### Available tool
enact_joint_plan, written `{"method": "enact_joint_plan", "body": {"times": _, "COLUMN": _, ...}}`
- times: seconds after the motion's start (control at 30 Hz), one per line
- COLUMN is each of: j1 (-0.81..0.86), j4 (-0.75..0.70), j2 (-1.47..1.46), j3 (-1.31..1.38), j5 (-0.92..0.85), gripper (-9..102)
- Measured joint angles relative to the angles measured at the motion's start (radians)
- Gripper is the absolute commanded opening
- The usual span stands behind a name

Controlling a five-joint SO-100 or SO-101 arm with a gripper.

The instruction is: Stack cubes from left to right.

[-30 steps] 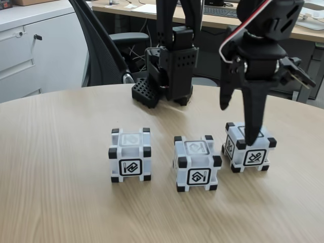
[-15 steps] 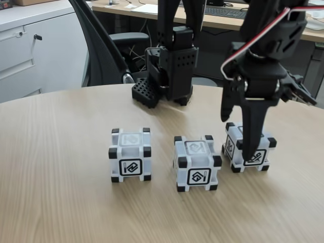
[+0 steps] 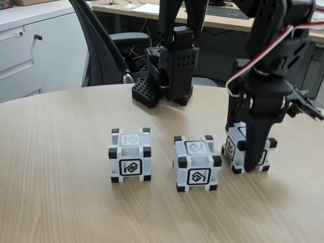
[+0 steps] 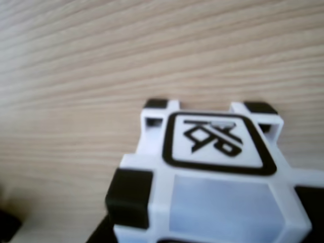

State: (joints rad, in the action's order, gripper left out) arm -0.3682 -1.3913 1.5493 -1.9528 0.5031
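Gripper (image 3: 246,152) straddles the right cube (image 3: 234,148) in the fixed view, jaws spread, not yet clamped.

Fixed view: the black arm descends steeply from the upper right, its wrist directly above the right-hand cube (image 3: 248,150). The gripper (image 3: 243,164) points straight down, one finger (image 3: 254,147) lying across the cube's front face, the other behind the cube and largely hidden. The jaws straddle the cube; they do not press on it yet. A red-and-white cable loops beside the wrist.
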Motion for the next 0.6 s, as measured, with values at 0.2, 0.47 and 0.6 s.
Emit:
{"method": "enact_joint_plan", "body": {"times": 0.2, "j1": 0.000, "j4": 0.003, "j2": -0.002, "j3": 0.005, "j5": 0.003, "gripper": 0}}
{"method": "enact_joint_plan", "body": {"times": 0.47, "j1": 0.005, "j4": 0.003, "j2": 0.029, "j3": 0.006, "j5": -0.029, "gripper": 0}}
{"method": "enact_joint_plan", "body": {"times": 0.6, "j1": 0.005, "j4": 0.003, "j2": 0.166, "j3": 0.025, "j5": -0.034, "gripper": 0}}
